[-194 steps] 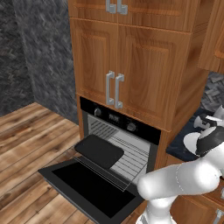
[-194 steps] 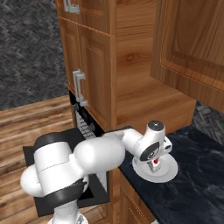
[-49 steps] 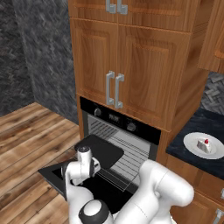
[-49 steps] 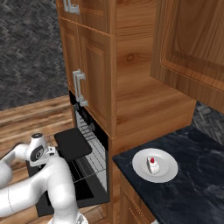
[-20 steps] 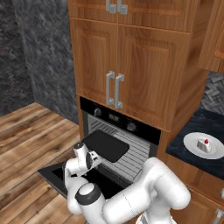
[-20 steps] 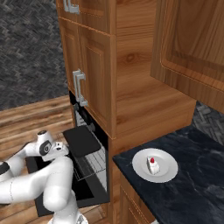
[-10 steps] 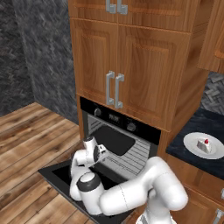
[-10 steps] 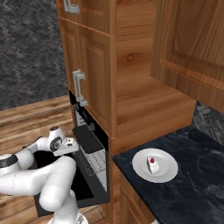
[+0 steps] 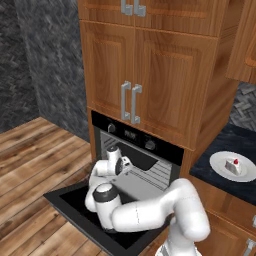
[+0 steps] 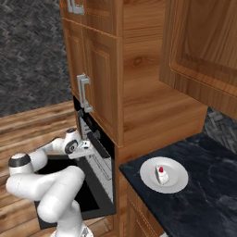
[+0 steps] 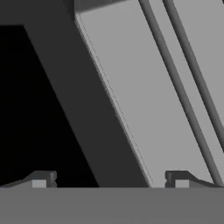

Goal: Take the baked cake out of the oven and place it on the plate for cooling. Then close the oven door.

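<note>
- Right now the baked cake [image 9: 233,165] sits on the plate [image 9: 220,162], white wedge with a red dot on top, upright, roughly centre of the plate.
- Plate rests on the dark speckled counter [image 10: 203,203], to the right of the oven [image 9: 135,150], well apart from the gripper.
- Oven door [image 9: 75,202] is open, folded down flat, black inner face up.
- Arm reaches over the door toward the oven mouth; gripper [image 9: 125,162] is at the front of the cavity, just above the wire rack [image 9: 150,175].
- Black tray [image 9: 140,159] lies on the rack inside, just beside the gripper; contact is hard to tell, probably none.
- Hand view: fingertips [image 11: 41,178] stand far apart at the bottom edge, nothing between them, so jaws wide and empty.
- Same view shows a dark slab edge running diagonally with a pale grey surface and thin rack bars beyond it.
- Wooden cabinets [image 9: 150,65] with vertical silver handles sit above the oven, doors shut.
- Knobs and small display line the control strip [image 9: 132,134] above the cavity.
- Wood floor [image 9: 35,165] to the left.
</note>
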Robot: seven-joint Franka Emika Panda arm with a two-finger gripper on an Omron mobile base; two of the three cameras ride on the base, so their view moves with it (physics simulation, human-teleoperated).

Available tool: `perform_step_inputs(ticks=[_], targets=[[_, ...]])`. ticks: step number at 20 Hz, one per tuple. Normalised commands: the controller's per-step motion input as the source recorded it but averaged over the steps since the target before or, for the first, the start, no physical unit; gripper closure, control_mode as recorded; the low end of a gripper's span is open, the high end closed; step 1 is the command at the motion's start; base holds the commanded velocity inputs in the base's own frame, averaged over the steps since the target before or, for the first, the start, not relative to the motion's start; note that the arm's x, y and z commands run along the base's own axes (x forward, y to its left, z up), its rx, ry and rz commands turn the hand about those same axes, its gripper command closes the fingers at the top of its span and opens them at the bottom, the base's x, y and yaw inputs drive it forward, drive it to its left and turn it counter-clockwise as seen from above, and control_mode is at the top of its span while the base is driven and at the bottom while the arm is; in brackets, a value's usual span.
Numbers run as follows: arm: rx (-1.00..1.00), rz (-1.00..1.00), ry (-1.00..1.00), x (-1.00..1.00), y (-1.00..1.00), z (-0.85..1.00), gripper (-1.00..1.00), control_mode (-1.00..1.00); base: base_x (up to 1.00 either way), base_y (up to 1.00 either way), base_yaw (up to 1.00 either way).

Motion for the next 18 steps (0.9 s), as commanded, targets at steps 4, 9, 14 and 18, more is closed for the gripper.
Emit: perform_step_inputs(ticks=[4,9,14,18], targets=[[0.0,0.0,0.0,0.21,-0.23,0.01,-1.0,-1.0,0.0,0.0,0.0],[0.0,0.0,-0.04,-0.45,0.1,0.29,-1.0,-1.0,0.0,0.0,0.0],[0.0,0.0,-0.06,-0.96,0.48,0.49,-1.0,-1.0,0.0,0.0,0.0],[0.0,0.0,-0.06,-1.0,0.65,0.57,-1.0,-1.0,0.0,0.0,0.0]])
